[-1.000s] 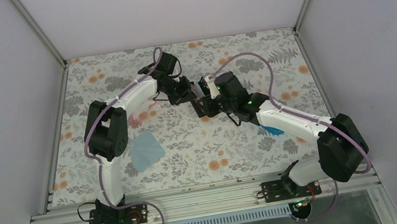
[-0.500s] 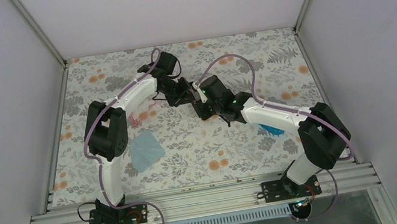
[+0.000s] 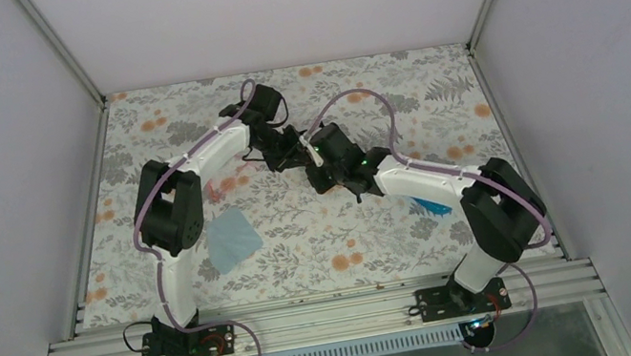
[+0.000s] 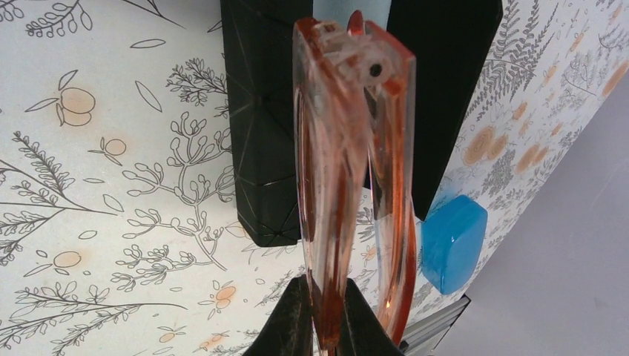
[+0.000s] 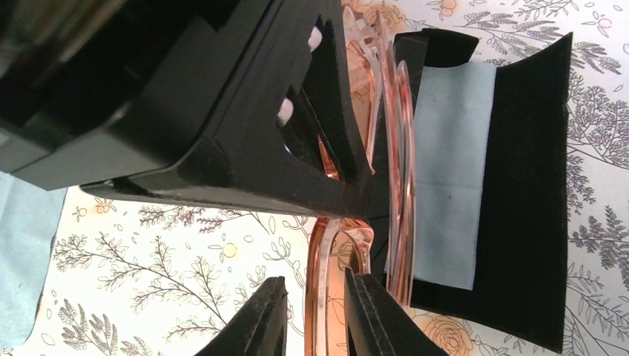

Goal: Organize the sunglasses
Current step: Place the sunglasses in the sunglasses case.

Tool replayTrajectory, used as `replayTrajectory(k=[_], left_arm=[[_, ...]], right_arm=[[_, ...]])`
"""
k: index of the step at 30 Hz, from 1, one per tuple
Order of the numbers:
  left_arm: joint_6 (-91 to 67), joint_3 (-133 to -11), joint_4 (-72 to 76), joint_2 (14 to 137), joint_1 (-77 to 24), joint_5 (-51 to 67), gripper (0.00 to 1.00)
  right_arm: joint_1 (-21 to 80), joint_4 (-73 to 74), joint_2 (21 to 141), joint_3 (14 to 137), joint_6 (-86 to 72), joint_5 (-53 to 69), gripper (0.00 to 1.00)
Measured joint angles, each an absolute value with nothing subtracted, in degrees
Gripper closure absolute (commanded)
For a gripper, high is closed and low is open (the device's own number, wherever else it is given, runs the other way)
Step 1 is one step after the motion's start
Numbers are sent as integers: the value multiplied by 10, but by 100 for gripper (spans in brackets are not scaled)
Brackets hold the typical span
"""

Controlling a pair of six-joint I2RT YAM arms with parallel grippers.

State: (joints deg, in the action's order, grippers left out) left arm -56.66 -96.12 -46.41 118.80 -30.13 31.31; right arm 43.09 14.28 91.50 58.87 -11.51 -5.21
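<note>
Of my two grippers, only the left is clamping the slim pink-red translucent sunglasses point(image 4: 348, 148) over the floral-printed table point(image 4: 111, 185).

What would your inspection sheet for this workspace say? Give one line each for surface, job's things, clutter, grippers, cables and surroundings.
Surface: floral-patterned tabletop, flat.
Job's things: sunglasses, folded, held above the surface where the two arms meet.
Clutter: light blue cloth on the left; blue case on the right.
Grippers: left gripper shut on the sunglasses; right gripper has its fingers either side of the frame, grip unclear.
Cables: purple cables run along both arms.
Surroundings: plain pale walls; metal rail at the near edge.
</note>
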Motion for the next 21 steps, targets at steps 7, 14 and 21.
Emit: replayTrajectory(k=[7,14,21], left_arm=[[-567,-961,-464,1188,-301,318,98],[-568,-961,-468,1188,-301,317,97],[-559,-961,-469,1188,-301,320,73]], right_arm=[[436,143,934,599,-113,-60,90],[441,145,935,600,-107,-83,96],[442,144,934,600,-114,-96,96]])
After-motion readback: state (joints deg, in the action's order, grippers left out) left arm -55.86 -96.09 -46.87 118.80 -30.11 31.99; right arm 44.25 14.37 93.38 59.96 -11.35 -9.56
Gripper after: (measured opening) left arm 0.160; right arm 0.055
